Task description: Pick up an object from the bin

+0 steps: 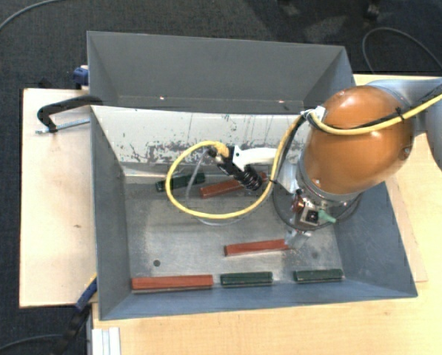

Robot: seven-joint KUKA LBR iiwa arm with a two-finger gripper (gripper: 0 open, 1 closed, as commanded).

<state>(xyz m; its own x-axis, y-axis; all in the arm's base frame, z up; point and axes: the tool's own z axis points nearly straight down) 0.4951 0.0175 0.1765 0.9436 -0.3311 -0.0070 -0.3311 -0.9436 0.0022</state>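
My gripper (300, 229) pokes out beneath the orange cover in the right part of the bin, low over the floor. Its tip is just above the right end of a short red-brown bar (255, 248) that lies flat near the middle of the floor. To the gripper's lower right, a dark green bar (318, 275) lies along the front wall. A second dark green bar (246, 278) lies left of it.
A long red-brown bar (172, 282) lies at the front left. A yellow cable loop (182, 198) with a black plug (239, 174) and a white piece (254, 154) sits at the back, over another red-brown bar (221, 189). The bin walls slope inward.
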